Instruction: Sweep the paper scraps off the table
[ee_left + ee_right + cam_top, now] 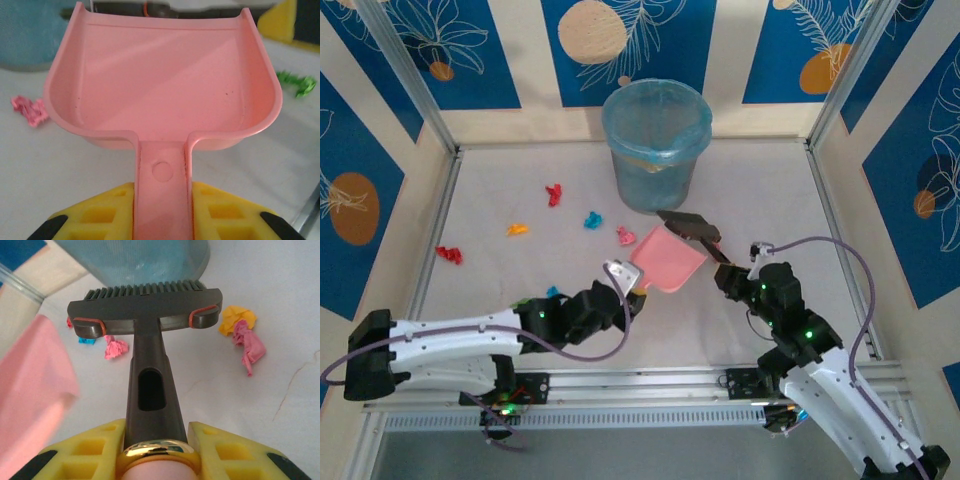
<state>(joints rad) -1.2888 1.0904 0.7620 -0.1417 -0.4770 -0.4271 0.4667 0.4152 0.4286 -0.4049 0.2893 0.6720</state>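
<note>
Plainly, the coming sweep turns on where the paper scraps (592,219) lie from the dustpan (665,258): nearly all sit to its left, outside its side wall and not before its open mouth. The nearest, a pink wad (30,109), is just beside that left wall, and a green wad (297,82) lies off the right wall. The left gripper (162,200) is pinched on the dustpan's handle, whose long axis points toward the brush. The right gripper (155,445) is clamped on the brush (145,310), with the bristle head crosswise just beyond the dustpan's mouth. There the bin crowds the brush. Left of the dustpan the table (490,200) lies open to its rail, with an orange wad (517,229) and a red wad (448,254) well apart from the dustpan.
</note>
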